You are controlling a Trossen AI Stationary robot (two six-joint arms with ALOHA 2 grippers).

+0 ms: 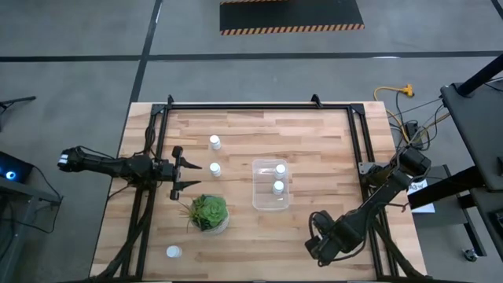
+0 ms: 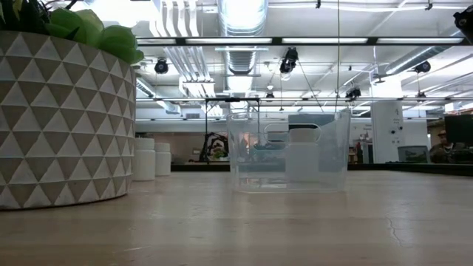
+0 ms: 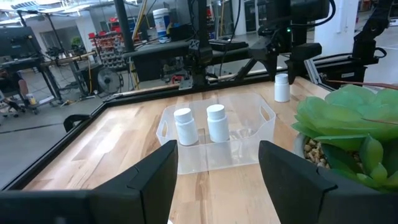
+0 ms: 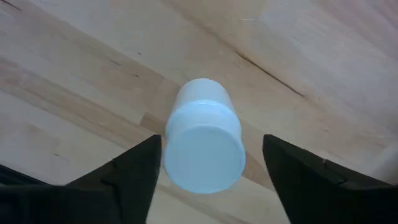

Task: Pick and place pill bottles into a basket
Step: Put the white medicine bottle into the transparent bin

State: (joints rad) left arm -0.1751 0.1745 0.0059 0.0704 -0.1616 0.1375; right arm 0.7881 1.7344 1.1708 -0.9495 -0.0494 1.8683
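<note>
Clear basket (image 1: 271,185) holds two bottles (image 3: 217,123); others remain on the bench (image 1: 314,126). My right pincer (image 4: 208,180) hangs open over one bottle (image 4: 204,137); left pincer (image 3: 214,180) open.

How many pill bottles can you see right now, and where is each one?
6: two in the basket at and; two left of it at and; one near the plant at; one between the right gripper fingers.
</note>
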